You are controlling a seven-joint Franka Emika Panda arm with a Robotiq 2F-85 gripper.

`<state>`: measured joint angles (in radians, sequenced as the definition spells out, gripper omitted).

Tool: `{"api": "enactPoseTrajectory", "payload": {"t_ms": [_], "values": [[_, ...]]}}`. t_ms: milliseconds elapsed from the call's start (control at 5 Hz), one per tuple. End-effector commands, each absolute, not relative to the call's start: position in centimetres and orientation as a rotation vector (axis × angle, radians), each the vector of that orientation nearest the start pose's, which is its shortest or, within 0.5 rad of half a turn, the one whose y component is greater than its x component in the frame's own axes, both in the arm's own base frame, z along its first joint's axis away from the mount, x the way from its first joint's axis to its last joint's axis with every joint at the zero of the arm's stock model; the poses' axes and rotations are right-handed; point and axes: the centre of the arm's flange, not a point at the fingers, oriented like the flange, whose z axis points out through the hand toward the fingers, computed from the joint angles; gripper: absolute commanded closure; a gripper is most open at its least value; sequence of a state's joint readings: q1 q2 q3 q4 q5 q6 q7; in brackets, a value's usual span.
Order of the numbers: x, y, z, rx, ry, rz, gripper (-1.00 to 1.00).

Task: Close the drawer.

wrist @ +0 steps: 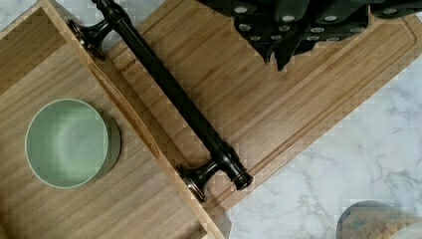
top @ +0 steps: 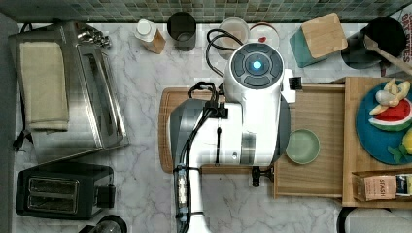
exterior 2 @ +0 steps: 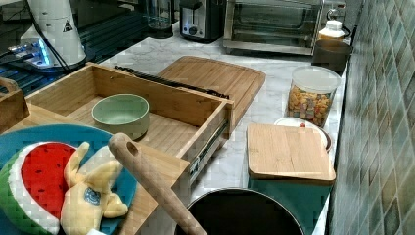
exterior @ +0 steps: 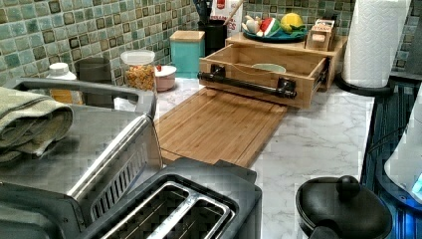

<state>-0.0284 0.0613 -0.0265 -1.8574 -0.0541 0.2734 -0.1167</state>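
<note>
Bamboo drawer (exterior: 259, 69) stands pulled well out of its wooden cabinet (top: 352, 141), front edge over the cutting board (exterior: 219, 124), so it needs a push inward. A green bowl (exterior 2: 120, 113) sits inside, so a smooth shove seems wise. The black handle (wrist: 169, 89) faces the arm; the gripper (wrist: 293, 37) hangs above the board just beside it, clenched.

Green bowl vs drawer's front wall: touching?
Apart. The wrist view shows bare wood floor between the green bowl and the front wall of the drawer; the right view shows the same gap.
</note>
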Motion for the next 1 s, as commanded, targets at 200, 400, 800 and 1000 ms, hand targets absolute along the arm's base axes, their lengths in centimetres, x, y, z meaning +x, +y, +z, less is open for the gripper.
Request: {"api": "enactPoseTrajectory", "payload": {"t_ms": [200,400,800,1000], "values": [[57.0,-3.6,47.5,-3.02,1.112,0.09,1.0],[56.2,-3.4,46.8,-3.053,0.887,0.078,1.0],[54.5,0.7,44.7,-3.207,0.413,-0.019,1.0],[54.1,2.4,43.7,-3.243,0.23,-0.084,1.0]]}}
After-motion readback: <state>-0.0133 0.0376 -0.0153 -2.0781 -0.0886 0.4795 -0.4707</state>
